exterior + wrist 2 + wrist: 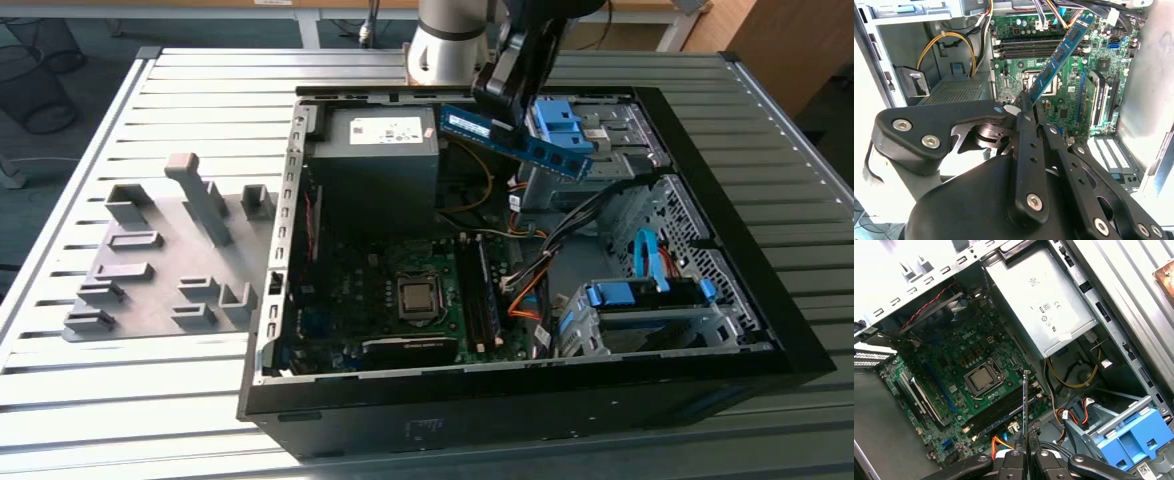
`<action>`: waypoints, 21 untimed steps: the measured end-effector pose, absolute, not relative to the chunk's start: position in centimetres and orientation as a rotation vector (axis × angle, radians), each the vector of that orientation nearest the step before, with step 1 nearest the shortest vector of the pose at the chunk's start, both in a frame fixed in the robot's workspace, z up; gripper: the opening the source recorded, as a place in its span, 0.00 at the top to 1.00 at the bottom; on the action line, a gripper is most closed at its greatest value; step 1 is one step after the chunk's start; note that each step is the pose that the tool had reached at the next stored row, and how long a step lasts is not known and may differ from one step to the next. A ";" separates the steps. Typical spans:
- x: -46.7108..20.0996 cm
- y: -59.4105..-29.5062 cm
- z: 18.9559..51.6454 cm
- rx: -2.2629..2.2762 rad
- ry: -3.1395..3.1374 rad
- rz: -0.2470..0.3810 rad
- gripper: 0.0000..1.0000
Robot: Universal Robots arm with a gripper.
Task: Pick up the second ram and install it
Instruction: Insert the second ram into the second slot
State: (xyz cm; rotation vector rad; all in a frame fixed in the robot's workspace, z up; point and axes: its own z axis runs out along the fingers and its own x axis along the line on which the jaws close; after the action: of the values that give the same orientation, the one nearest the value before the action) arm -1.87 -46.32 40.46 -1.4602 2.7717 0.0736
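Your gripper is clamped narrow on the middle of the second ram, holding it in the air above the open computer case, near the case's far edge and over the motherboard. Judge it light, stiff, thin and brittle: a flat blue-green board with black chips, best held by its short edges, not the chips.

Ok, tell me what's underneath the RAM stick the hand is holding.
The thin blue-green RAM stick hangs above the green motherboard: its dark memory slots and metal processor socket. The stick covers part of the slots.
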 end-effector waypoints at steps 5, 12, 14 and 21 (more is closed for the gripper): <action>-1.9 -46.3 40.5 -1.450 2.777 0.074 0.86; -1.9 -46.3 40.5 -1.436 2.784 0.074 0.86; -1.9 -46.3 40.5 -1.431 2.786 0.074 0.86; -1.9 -46.3 40.5 -1.416 2.793 0.073 0.86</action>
State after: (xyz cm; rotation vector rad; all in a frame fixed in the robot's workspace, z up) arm -1.87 -46.32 40.45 -1.4164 2.7934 0.0734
